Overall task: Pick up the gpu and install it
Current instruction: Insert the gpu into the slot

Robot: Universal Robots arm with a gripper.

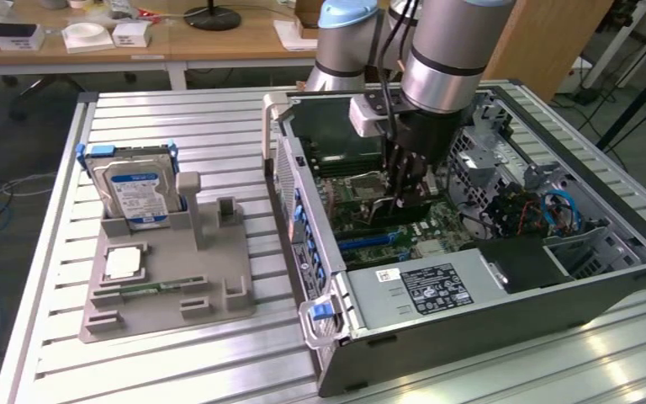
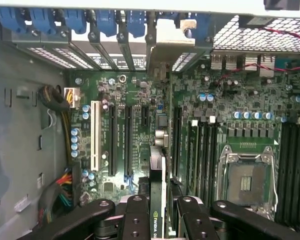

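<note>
The open computer case (image 1: 300, 219) lies on its side on the slatted table, motherboard (image 2: 135, 100) facing up. My gripper (image 1: 404, 200) reaches down inside it, over the expansion slots (image 2: 112, 140). It is shut on the gpu (image 2: 158, 185), a thin dark card seen edge-on between the two black fingers (image 2: 136, 220), with a green logo near the grip. The card's far end points at the silvery bracket area (image 2: 164, 47) by the blue slot latches (image 2: 105, 22). In the exterior view the gpu (image 1: 392, 210) hangs just above the board; whether it touches a slot I cannot tell.
A grey fixture (image 1: 205, 290) on the table at the exterior view's left holds a silver hard drive (image 1: 132, 192), a small green memory stick (image 1: 152, 288) and a square chip (image 1: 124, 263). Inside the case are the power supply (image 1: 430, 286), drive bays with cables (image 1: 548, 210) and the CPU socket (image 2: 250, 180).
</note>
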